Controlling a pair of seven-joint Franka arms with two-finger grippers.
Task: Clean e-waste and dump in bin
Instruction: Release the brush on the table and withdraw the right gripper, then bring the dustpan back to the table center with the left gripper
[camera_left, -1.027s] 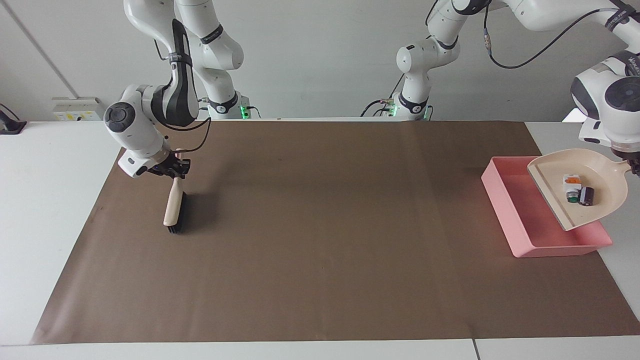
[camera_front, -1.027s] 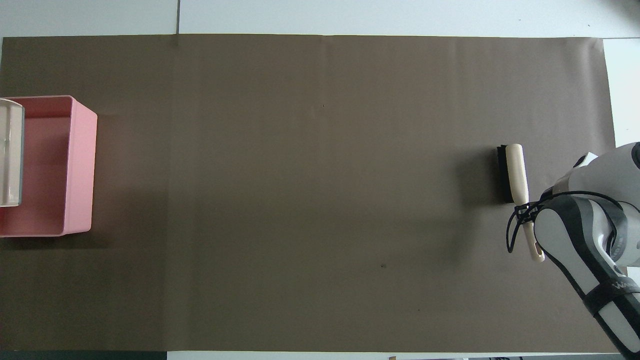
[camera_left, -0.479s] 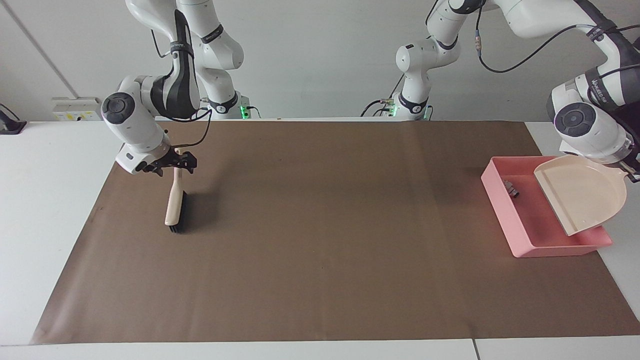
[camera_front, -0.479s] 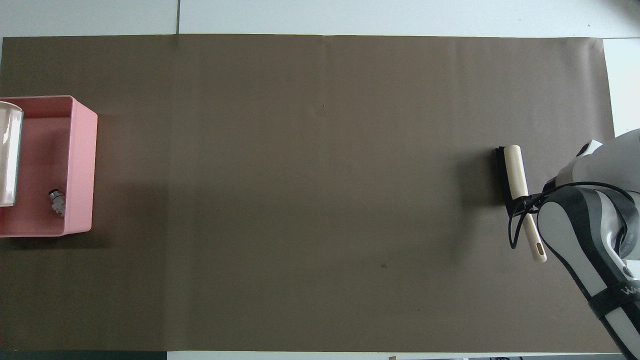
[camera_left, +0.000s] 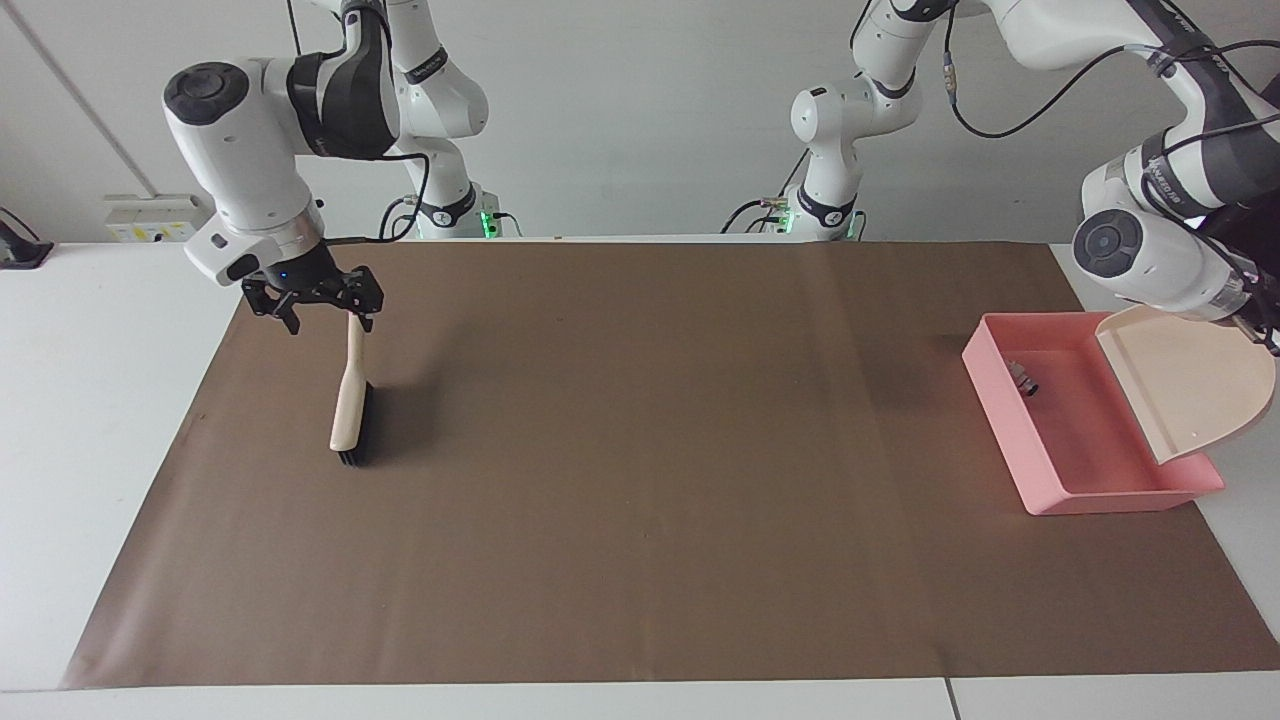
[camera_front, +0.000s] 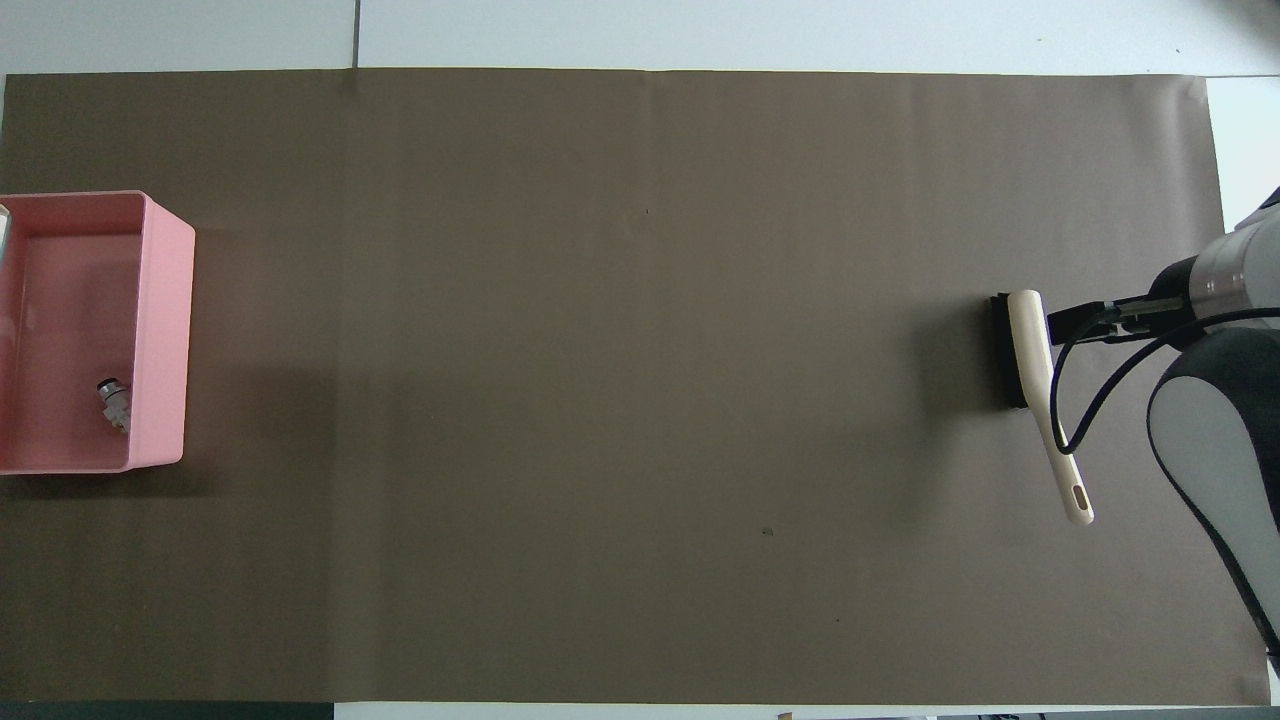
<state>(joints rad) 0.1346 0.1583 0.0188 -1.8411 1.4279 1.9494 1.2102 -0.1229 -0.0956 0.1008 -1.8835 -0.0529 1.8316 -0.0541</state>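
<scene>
Bin (camera_left: 1000, 425) on brown paper (camera_left: 640, 500) at the left arm's end of the counter (camera_left: 100, 400), holding one small e-waste part (camera_left: 1023, 379) by the wall nearer the robots; second part not visible. Left gripper (camera_left: 1268, 335) at the handle of a beige dustpan (camera_left: 1190, 385) tilted steeply over the bin, fingers closed on the handle. Right gripper (camera_left: 315, 305) raised over the bristle end of the brush (camera_left: 350, 405), fingers spread apart, gripping nothing. Brush flat on the paper toward the right arm's end.
</scene>
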